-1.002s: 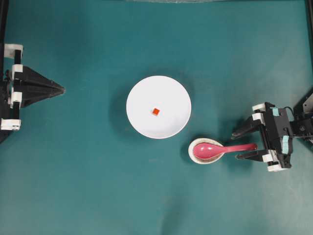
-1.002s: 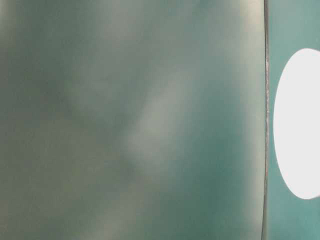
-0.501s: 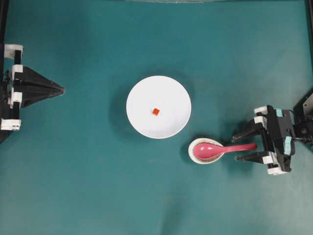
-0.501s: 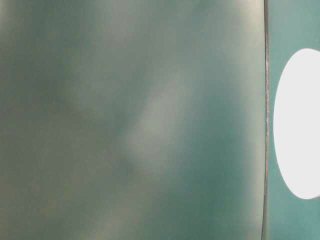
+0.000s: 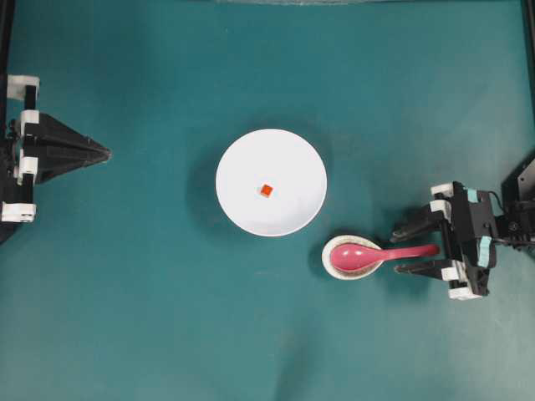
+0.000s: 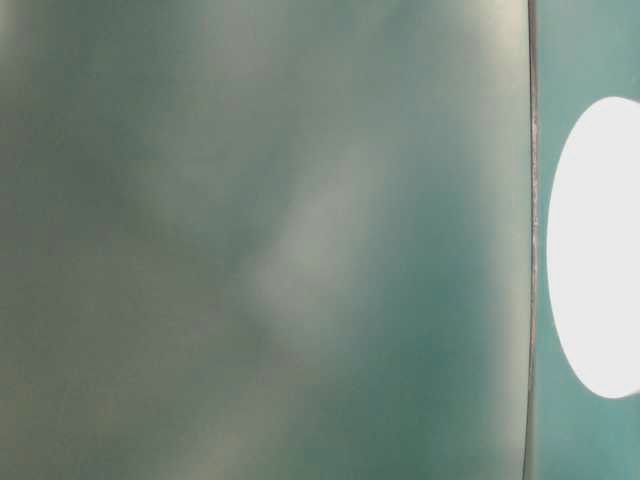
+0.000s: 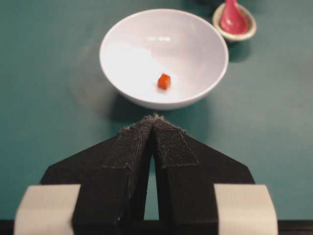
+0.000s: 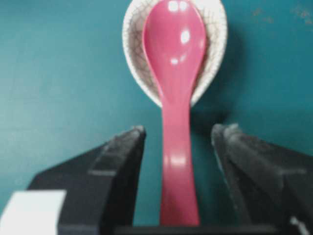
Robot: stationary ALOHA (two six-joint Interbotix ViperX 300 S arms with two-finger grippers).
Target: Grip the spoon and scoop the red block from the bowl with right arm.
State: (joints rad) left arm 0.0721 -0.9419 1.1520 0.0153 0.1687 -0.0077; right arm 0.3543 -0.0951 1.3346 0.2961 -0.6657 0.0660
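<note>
Straddling the spoon's handle: right gripper (image 8: 177, 139) has its jaws spread wide, one finger on each side of the spoon (image 8: 175, 112), not yet touching it and holding nothing. Judging from that, the approach is done, but grip, lift and scoop are all still to do. Taking the bowl (image 5: 242, 205) as landmark and working outward from the right arm: the spoon's handle end sits between the fingers, its scoop rests in the small speckled dish (image 5: 328, 266), and that dish sits just beside the bowl's rim on the right-arm side. Red block (image 5: 266, 190) lies alone near the bowl's centre, untouched. Beyond the bowl, well apart from it on the far side, left gripper (image 7: 153, 122) is parked with its fingers pressed together, nothing in it. Count: one spoon, one red block, one bowl, one dish, two grippers. Table-level view is a blur showing only a white oval, likely the bowl.
</note>
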